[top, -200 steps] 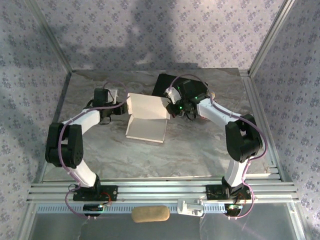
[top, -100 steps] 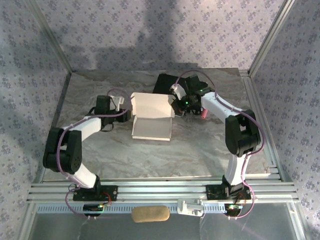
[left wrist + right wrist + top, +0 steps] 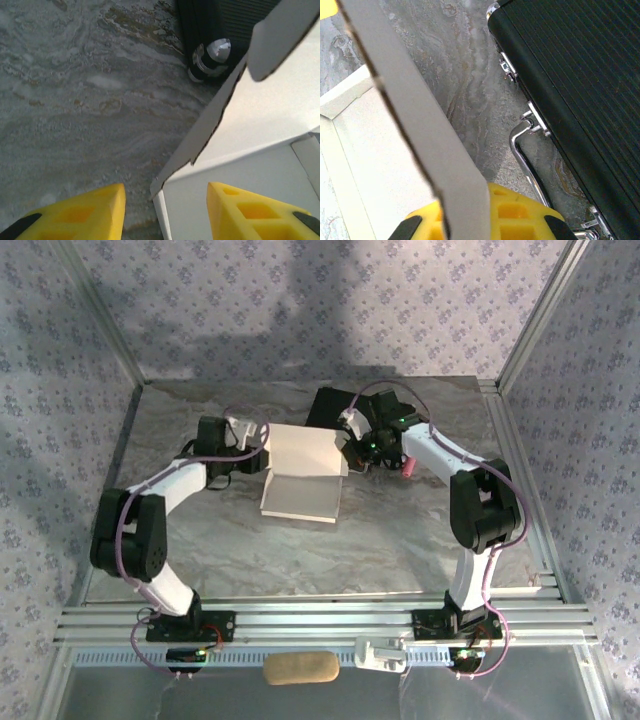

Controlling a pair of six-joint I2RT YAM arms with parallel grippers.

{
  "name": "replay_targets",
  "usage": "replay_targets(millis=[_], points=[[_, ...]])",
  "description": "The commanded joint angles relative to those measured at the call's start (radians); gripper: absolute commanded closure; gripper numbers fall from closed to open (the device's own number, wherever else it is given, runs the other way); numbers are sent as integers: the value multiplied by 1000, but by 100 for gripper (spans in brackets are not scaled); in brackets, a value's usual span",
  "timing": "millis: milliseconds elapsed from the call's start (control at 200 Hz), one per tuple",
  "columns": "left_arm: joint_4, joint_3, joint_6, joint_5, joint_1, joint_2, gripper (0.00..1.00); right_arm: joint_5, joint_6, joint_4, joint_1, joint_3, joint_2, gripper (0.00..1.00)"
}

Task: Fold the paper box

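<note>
Wall folding is in hand: the paper box (image 3: 415,130) is clamped by the right tool (image 3: 467,222); its corner, between the parted left tool (image 3: 165,212), should be gripped next.

Black case (image 3: 325,407) — close behind paper box (image 3: 303,478)

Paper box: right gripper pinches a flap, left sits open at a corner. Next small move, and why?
Probably close the left gripper on the paper box wall. Its open fingers straddle that corner, gripping nothing, while the right gripper is shut on the flap at the other side, so the box is held from one side only.
</note>
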Motion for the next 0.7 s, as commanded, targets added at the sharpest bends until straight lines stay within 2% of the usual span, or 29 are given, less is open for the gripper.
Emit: replay_targets(millis=[0,200,290,440,695], points=[[-62,85,62,14,-21,48,55,-31,-15,-25,3,31,16,100],[-94,132,78,-5,-45,120,62,-31,-17,-27,3,31,21,100],[-93,132,72,-16,-55,132,69,-30,-14,-23,4,28,19,100],[-72,102,47,-62,-66,121,87,-17,-3,-14,7,23,12,100],[-44,65,24,-173,-105,74,98,42,54,45,37,-25,-34,100]])
